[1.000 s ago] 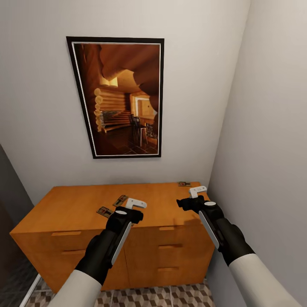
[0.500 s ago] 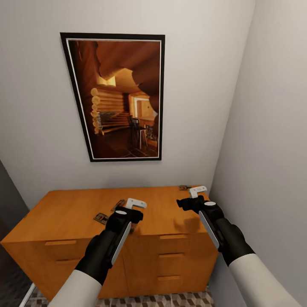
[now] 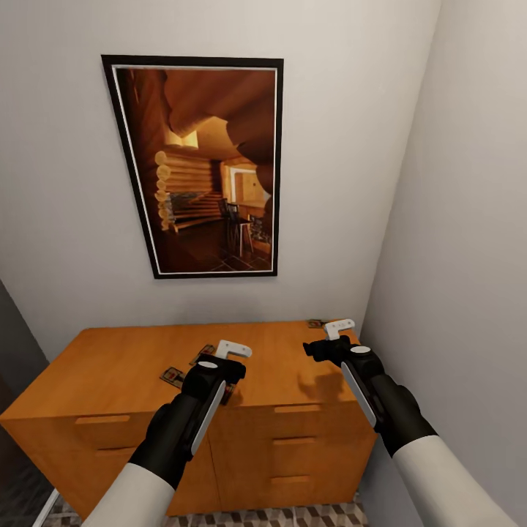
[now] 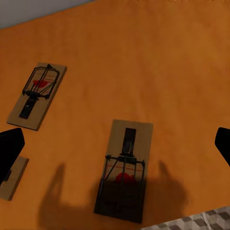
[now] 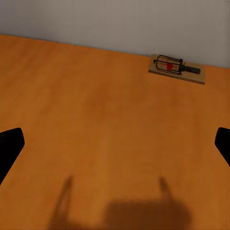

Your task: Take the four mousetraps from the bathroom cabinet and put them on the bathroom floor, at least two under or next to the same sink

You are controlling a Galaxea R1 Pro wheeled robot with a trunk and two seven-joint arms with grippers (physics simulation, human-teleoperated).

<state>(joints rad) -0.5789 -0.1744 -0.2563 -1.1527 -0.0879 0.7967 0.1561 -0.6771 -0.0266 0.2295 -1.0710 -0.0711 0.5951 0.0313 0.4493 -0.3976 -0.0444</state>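
Arms forward over the cabinet (image 3: pixel 132 366), left claw (image 3: pixel 233 349) and right claw (image 3: pixel 339 329) both wide, empty.

Orange-brown wooden cabinet (image 3: pixel 110 366) with slim bar handles on its drawer fronts stands against a pale wall. Mousetraps lie flat on its top. In the left wrist view, one mousetrap (image 4: pixel 123 167), a small wooden board with dark wire spring and red mark, rests near the front edge; a second mousetrap (image 4: pixel 37 94) lies apart from it, angled; a third trap's corner (image 4: pixel 10 178) shows. A fourth mousetrap (image 5: pixel 176 68) lies by the wall. A strip of cube-patterned bathroom floor (image 3: pixel 293 516) shows below.
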